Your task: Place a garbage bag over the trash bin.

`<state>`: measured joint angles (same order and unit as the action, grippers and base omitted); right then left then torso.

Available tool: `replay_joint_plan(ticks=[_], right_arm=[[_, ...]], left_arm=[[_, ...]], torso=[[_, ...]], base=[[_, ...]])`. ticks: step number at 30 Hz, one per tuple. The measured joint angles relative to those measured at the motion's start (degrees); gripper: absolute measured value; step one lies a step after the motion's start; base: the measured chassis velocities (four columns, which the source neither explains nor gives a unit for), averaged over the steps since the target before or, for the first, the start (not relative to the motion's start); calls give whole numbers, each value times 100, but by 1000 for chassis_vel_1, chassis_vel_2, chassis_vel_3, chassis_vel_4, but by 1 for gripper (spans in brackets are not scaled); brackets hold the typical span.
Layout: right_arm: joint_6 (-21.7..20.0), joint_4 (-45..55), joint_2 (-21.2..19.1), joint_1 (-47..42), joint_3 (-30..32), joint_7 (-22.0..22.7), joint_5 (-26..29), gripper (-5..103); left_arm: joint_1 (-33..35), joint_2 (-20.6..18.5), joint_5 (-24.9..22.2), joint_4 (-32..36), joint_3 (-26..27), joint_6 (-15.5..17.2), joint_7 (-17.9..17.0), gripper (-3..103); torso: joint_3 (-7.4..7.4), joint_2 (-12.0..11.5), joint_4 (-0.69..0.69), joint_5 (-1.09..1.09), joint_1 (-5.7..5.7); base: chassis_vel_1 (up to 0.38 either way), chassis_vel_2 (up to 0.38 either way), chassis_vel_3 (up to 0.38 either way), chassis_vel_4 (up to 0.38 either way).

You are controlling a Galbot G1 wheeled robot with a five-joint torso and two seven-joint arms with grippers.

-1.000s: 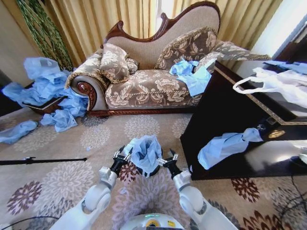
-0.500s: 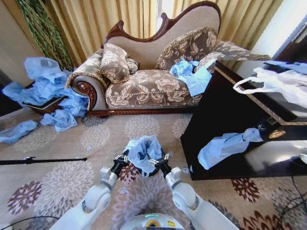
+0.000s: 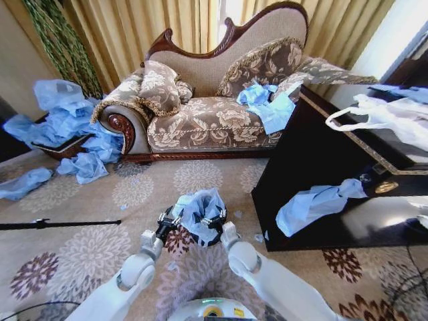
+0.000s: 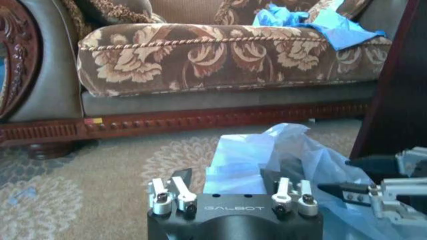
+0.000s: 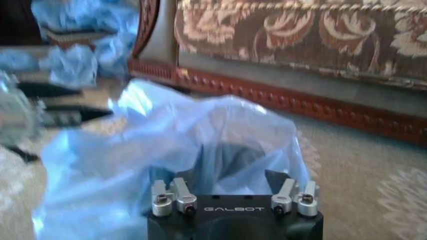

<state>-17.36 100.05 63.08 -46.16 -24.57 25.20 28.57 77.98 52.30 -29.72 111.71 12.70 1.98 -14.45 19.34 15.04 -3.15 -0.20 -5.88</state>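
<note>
1. Currently the left gripper [image 3: 171, 219] sits at the left side of the garbage bag [image 3: 202, 210], fingers spread, plastic between them.
2. Garbage bag is bunched over the trash bin [image 3: 215, 235], which stands on the carpet [image 3: 134, 194] before the sofa [image 3: 200, 120].
3. Right gripper [image 3: 212, 221] is pushed into the bag's right side; its fingers are spread.

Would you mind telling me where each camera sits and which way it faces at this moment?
Head view: high on the robot, looking forward and down at the garbage bag on the trash bin; both arms, left gripper and right gripper show.
Left wrist view: low, facing the sofa; its own gripper shows.
Right wrist view: low, facing the bag; its own gripper shows.
All share the bag.
</note>
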Motion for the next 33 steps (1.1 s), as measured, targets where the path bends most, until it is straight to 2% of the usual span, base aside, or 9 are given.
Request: replay_joint_plan(ticks=[1, 4, 7, 8, 14, 21, 24, 27, 33], right_arm=[[0, 0, 0, 0, 0, 0, 0, 70], [-245, 31, -103, -22, -20, 1, 19, 65], [-369, 89, -147, -39, -62, 10, 29, 60], [-467, 118, -154, -35, -88, 42, 68, 62], [-614, 111, -119, 106, -183, 93, 286, 68], [-737, 38, -95, 409, -298, 220, 718, 41], [-754, 38, -125, 417, -305, 257, 824, 25], [-754, 38, -131, 369, -288, 275, 860, 20], [-660, 42, -122, 246, -217, 302, 863, 0]], left_arm=[[0, 0, 0, 0, 0, 0, 0, 71], [-28, 2, -4, -40, 7, -34, 17, 88], [-53, 16, -5, -86, 8, -75, 25, 93], [-62, 28, -5, -107, 8, -100, 26, 99], [-60, 37, -10, -108, 14, -127, 37, 100], [-97, 41, -15, -150, -35, -142, 108, 100], [-148, 53, -25, -184, -58, -148, 113, 100], [-156, 52, -33, -190, -57, -151, 113, 100], [-118, 49, -35, -212, -46, -195, 112, 100]], torso=[[0, 0, 0, 0, 0], [0, 0, -3, -1, 0], [-1, 0, -2, 0, 0], [-1, 0, -2, -1, 0], [-1, 0, -1, 0, 0], [-1, 0, -1, 0, 0], [-1, 0, -1, 0, 0], [-1, 0, -2, 0, 0], [-1, 0, -1, 0, 0]], base=[[0, 0, 0, 0], [0, 0, 0, 0], [0, 0, 0, 0], [0, 0, 0, 0], [0, 0, 0, 0], [0, 0, 0, 0], [0, 0, 0, 0], [0, 0, 0, 0], [0, 0, 0, 0]])
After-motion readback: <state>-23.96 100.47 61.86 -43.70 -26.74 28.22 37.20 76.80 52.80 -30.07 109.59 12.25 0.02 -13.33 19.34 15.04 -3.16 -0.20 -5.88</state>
